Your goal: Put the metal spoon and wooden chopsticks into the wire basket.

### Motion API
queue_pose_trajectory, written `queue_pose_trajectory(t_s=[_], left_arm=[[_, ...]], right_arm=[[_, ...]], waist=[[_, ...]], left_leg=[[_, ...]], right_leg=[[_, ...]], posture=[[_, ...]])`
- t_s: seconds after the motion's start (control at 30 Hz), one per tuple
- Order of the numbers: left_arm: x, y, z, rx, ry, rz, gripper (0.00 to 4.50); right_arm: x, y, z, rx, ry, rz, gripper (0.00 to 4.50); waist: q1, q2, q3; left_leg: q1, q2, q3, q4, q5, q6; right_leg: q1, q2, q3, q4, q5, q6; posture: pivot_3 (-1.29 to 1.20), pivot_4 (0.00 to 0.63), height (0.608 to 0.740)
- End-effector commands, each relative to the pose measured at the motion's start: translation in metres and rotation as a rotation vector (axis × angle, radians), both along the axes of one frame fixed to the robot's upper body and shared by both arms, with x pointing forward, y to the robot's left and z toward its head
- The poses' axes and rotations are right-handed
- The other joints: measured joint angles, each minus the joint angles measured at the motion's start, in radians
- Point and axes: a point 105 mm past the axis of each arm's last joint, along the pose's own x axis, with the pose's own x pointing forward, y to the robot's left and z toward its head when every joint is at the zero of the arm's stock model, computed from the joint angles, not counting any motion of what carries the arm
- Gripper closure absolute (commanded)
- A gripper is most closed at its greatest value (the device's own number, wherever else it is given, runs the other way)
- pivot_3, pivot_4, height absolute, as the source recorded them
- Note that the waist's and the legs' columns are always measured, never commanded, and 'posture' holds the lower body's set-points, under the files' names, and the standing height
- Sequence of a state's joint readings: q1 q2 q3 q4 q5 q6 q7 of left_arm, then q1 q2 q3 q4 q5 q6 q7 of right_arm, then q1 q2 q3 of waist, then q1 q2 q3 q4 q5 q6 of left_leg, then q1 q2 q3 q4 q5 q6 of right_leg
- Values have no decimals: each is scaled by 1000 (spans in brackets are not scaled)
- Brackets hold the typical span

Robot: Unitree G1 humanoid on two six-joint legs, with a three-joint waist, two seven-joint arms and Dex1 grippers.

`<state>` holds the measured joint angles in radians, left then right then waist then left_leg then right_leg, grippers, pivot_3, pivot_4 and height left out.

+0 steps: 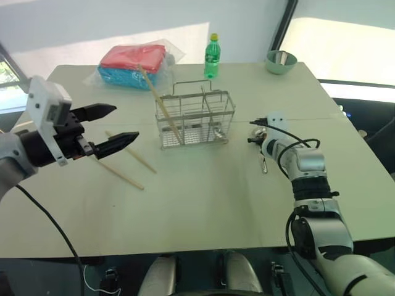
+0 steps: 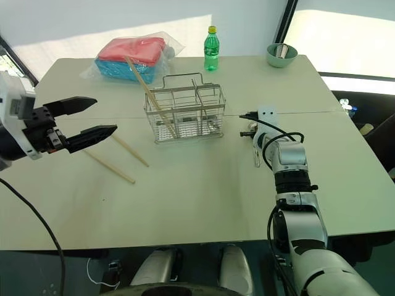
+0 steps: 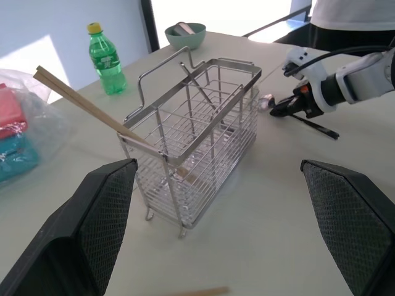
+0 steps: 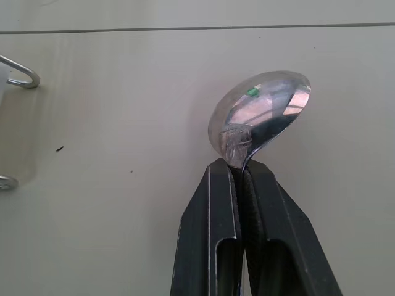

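The metal spoon (image 4: 262, 117) is pinched at its neck between the clenched fingers (image 4: 210, 234) of the right gripper (image 1: 254, 131), bowl poking out past the tips, low over the pale table (image 1: 203, 197) just right of the wire basket (image 1: 196, 119). Over on the left, the left gripper (image 1: 111, 126) hovers above the table with its two fingers spread wide and empty; one of the wooden chopsticks (image 1: 159, 106) leans in the basket's left compartment, two more (image 1: 123, 161) lie flat on the table under that gripper
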<state>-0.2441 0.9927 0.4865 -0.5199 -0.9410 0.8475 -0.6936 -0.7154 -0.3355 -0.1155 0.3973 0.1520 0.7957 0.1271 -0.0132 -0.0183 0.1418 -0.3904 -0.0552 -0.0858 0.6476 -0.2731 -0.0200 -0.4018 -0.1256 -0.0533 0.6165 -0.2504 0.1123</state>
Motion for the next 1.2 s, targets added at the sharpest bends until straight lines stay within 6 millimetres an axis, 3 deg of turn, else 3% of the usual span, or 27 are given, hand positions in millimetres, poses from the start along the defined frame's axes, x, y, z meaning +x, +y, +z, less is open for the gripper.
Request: queue_pose_trajectory(t_s=[0.03,0.17,0.23,0.27,0.33,0.43,0.57,0.7,1.1,1.13,1.2], left_arm=[[0,-1,13,5,-63,3,0],[5,0,14,-6,-74,17,0],[9,-1,14,-8,-79,19,0],[10,-2,14,-9,-82,20,0],[13,-2,16,-15,-89,23,0],[17,-2,18,-24,-102,26,0],[20,-3,20,-33,-113,29,0],[18,-3,23,-43,-128,41,0],[10,3,28,-53,-146,100,0],[9,3,29,-52,-148,105,0],[8,5,31,-50,-152,115,0]], right_arm=[[3,-19,68,-164,-312,-9,4427],[-8,-14,135,-244,-623,15,4427],[-19,13,195,-90,-837,77,4427],[-25,25,213,-27,-900,113,4427],[-33,50,235,74,-975,197,4427],[-35,83,252,233,-1010,269,4427],[-26,111,251,294,-1004,310,4427],[-13,133,237,310,-989,344,4427],[17,158,176,324,-935,336,4427],[18,158,169,332,-922,334,3776],[20,158,157,341,-901,326,2944]], waist=[[3,2,1],[-3,3,2],[-13,4,3],[-17,5,3],[-27,4,3],[-28,1,1],[-24,-1,1],[-24,0,1],[-31,0,1],[-32,0,1],[-31,0,1]], left_leg=[[0,0,0,0,0,0],[-1,-1,1,0,0,0],[0,0,1,-1,0,0],[0,1,1,-1,0,0],[0,2,0,-1,0,0],[0,4,-1,-1,0,0],[1,3,-2,-1,0,0],[1,1,-2,0,0,0],[0,1,-1,-1,0,-1],[1,1,-1,-1,0,-1],[0,1,-1,-1,1,-1]], right_leg=[[0,0,0,0,0,1],[1,0,1,0,1,2],[2,1,1,0,1,2],[2,2,2,0,1,2],[0,5,3,2,1,2],[-3,6,3,10,0,-1],[-7,5,3,13,-2,-4],[-7,5,8,14,-1,-4],[-8,6,11,15,-1,-3],[-8,6,11,15,-1,-4],[-8,6,12,15,-1,-4]], posture=[[0,150,667],[0,150,667],[0,150,667],[0,150,667],[0,150,667],[0,150,667],[0,150,667],[0,150,667],[0,150,667],[0,150,667],[0,150,667]])
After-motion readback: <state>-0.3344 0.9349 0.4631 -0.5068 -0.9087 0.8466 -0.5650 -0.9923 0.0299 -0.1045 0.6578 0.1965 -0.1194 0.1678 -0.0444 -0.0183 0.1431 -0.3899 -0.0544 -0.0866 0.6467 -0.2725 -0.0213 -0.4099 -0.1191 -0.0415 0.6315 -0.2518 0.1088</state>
